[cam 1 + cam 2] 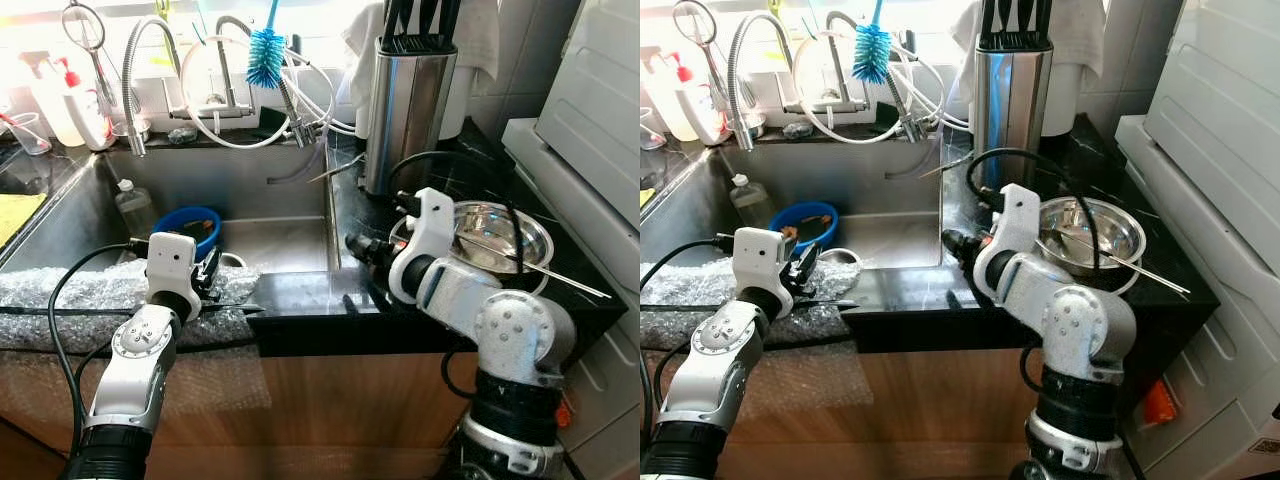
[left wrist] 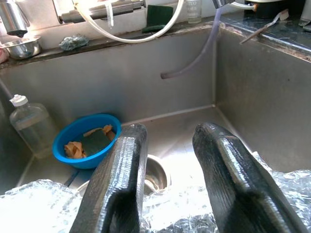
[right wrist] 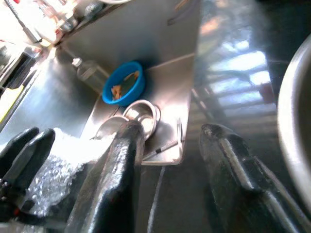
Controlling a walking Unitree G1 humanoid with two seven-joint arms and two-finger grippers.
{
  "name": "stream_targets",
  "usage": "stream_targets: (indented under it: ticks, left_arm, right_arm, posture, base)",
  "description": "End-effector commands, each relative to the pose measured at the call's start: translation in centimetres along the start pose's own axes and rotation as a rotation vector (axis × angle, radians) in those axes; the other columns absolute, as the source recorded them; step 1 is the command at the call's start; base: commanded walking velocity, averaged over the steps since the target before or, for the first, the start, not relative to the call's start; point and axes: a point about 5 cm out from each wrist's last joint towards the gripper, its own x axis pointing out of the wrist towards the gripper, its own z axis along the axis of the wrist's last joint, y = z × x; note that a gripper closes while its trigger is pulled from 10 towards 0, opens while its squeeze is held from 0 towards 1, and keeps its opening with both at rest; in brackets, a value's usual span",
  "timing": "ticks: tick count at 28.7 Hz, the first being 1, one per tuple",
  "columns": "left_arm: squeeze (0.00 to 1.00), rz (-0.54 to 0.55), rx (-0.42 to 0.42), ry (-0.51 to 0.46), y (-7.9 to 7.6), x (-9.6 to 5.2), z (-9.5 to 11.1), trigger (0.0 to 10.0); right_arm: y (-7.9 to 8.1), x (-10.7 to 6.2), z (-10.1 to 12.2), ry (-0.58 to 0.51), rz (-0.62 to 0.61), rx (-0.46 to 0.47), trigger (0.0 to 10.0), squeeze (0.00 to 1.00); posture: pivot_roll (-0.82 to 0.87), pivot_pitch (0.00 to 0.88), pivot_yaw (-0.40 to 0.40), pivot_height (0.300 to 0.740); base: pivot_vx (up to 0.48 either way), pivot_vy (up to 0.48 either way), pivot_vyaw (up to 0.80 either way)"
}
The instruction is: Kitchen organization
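Observation:
My left gripper stands open at the sink's front edge, just above a sheet of bubble wrap, with nothing between its fingers. Beyond it, in the sink, sits a blue bowl holding a dark sponge and brown scraps, beside a clear bottle. My right gripper is open too, low over the black counter near the sink's right rim. A steel bowl with a thin metal rod across it stands just behind that arm.
A steel knife block stands at the back of the counter. Faucets, white hoses and a blue bottle brush crowd the sink's back edge. Soap bottles stand at the far left. A white appliance borders the counter on the right.

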Motion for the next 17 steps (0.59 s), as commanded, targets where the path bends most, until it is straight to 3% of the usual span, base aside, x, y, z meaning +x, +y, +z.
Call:
stream_targets:
  ticks: [1,2,3,5,6,10,17]
  left_arm:
    - [0.0,0.004,0.022,0.067,0.1,-0.2,-1.2,10.0]
    - [0.0,0.006,0.022,0.069,0.2,-0.1,-1.2,10.0]
    - [0.0,0.006,0.022,0.069,0.2,-0.1,-1.2,10.0]
    - [0.0,0.003,0.02,0.07,0.1,0.0,-1.3,10.0]
    - [0.0,0.003,0.02,0.07,0.1,0.0,-1.3,10.0]
    - [0.0,-0.003,0.017,0.068,-0.2,0.3,-1.2,10.0]
    - [0.0,-0.008,0.009,0.064,-0.6,0.5,-1.3,10.0]
  right_arm:
    - [1.2,-0.3,1.4,-0.14,-0.014,-0.13,10.0,0.0]
    - [1.0,-0.9,3.2,-0.307,-0.085,-0.245,10.0,0.0]
    - [1.0,-0.9,3.2,-0.307,-0.085,-0.245,10.0,0.0]
    - [0.7,-1.9,4.6,-0.437,-0.137,-0.286,10.0,0.0]
    - [0.7,-1.9,4.6,-0.437,-0.137,-0.286,10.0,0.0]
    - [0.3,-3.1,5.2,-0.567,-0.218,-0.433,10.0,0.0]
    - [-0.4,-3.6,4.0,-0.65,-0.258,-0.481,10.0,0.0]
  posture:
    - [-0.03,0.0,0.042,0.74]
    - [-0.04,0.0,0.049,0.74]
    - [-0.04,0.0,0.049,0.74]
    - [-0.04,0.0,0.05,0.74]
    - [-0.04,0.0,0.05,0.74]
    - [-0.06,0.0,0.056,0.74]
    - [-0.07,0.0,0.055,0.74]
  base:
    - [0.0,0.0,0.0]
    - [0.0,0.0,0.0]
    - [0.0,0.0,0.0]
    - [0.0,0.0,0.0]
    - [0.0,0.0,0.0]
    - [0.0,0.0,0.0]
    - [0.0,0.0,0.0]
